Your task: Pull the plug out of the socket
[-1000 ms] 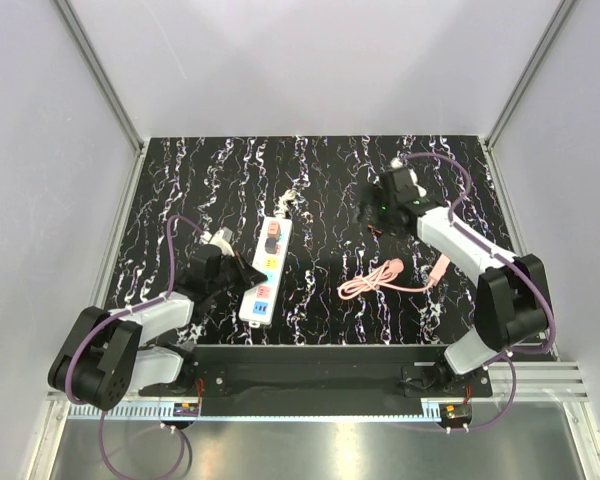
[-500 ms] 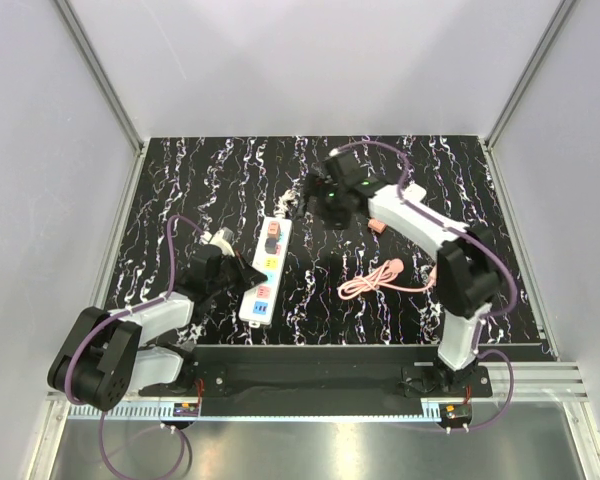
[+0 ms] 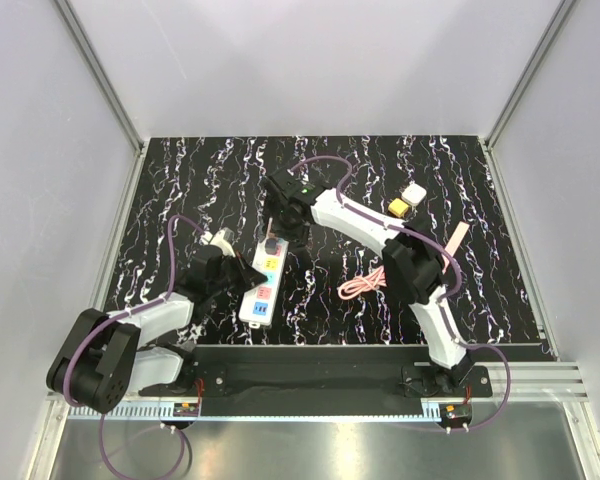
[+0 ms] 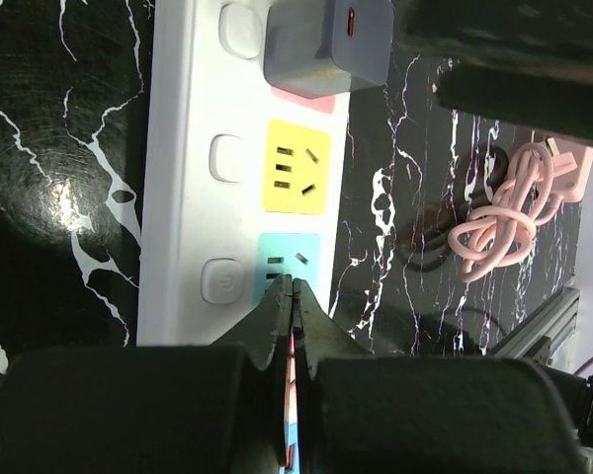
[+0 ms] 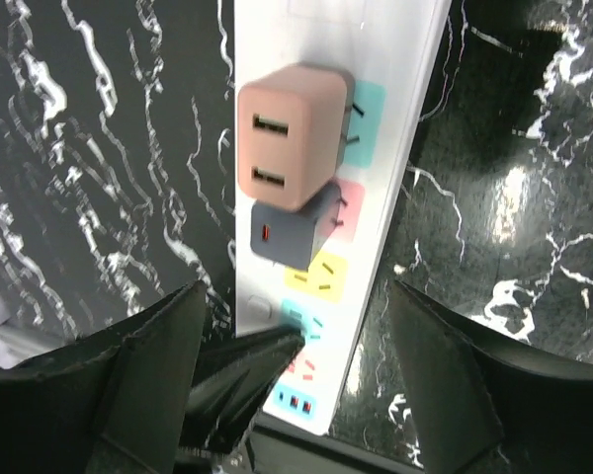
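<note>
Salmon-pink plug (image 5: 295,138) seated on the socket (image 5: 356,39), far half of the strip, over a pale blue patch. Grey plug (image 5: 289,235) touching it on the near side, over a pink patch. Cannot tell which of the two is meant.

Risks, as judged:
- Could clamp both plugs at once, the casings butting together with no gap for a finger between them.
- Could lift the whole strip with the plug if the hold-down slips, pinned as it looks at one small spot only.
- Could jam or bend the prongs on a slanted pull; wants a straight draw away from the strip's face.

Right gripper (image 5: 297,287) above the strip, jaws spread wide, nothing between them. Both plugs ahead of the fingertips, not yet between them; grey one nearer, pink one beyond.

Left gripper (image 4: 293,288) closed to a point, tips together, pressed down on the blue patch toward the strip's near end, one yellow patch short of the grey plug.

Socket lying lengthways on the black marbled table (image 3: 200,180), left of centre. Coiled pink cable (image 3: 375,280) well apart to the right.
</note>
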`<action>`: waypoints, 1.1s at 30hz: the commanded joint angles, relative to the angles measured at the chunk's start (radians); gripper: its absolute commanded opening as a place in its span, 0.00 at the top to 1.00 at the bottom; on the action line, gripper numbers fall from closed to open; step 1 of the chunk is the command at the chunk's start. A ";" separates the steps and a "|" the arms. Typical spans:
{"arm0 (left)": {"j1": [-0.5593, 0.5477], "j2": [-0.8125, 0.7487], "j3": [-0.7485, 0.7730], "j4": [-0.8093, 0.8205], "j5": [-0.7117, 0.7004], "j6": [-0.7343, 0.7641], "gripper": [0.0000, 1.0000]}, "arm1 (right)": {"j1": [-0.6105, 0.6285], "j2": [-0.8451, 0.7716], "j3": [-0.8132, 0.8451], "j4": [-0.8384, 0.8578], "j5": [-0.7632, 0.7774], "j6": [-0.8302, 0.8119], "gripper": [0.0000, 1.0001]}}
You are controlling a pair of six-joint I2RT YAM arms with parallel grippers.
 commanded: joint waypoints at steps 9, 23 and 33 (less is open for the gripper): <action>-0.012 0.007 -0.051 -0.155 -0.027 0.051 1.00 | 0.026 0.180 0.249 -0.148 0.129 0.018 0.34; -0.012 0.017 -0.051 -0.147 -0.026 0.054 1.00 | 0.051 0.252 0.342 -0.197 0.141 0.010 0.46; -0.012 0.007 -0.062 -0.149 -0.026 0.052 1.00 | 0.069 0.259 0.370 -0.217 0.143 0.003 0.56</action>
